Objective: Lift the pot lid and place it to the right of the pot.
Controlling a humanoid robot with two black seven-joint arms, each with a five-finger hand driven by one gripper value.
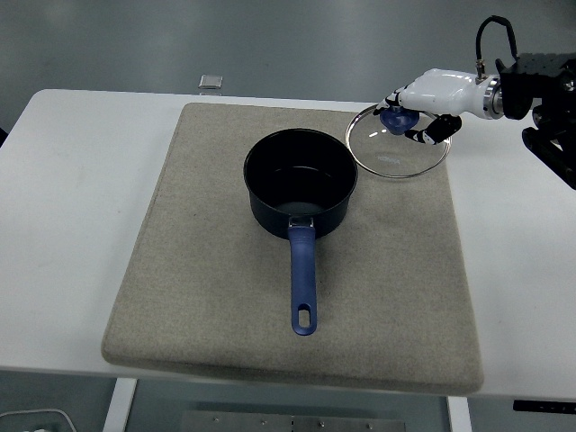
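A dark blue pot (301, 183) with a long blue handle pointing toward me stands uncovered in the middle of the beige mat (216, 297). The glass pot lid (397, 144) with a blue knob sits low over the mat's far right corner, just right of the pot. My right hand (407, 112), white with black fingertips, reaches in from the right edge and is curled around the lid's knob. Whether the lid rests on the mat or hovers just above it, I cannot tell. The left arm does not show.
The mat covers most of the white table (72, 225). A small grey square object (211, 82) lies at the table's far edge, left of centre. Black arm hardware (544, 99) fills the upper right corner.
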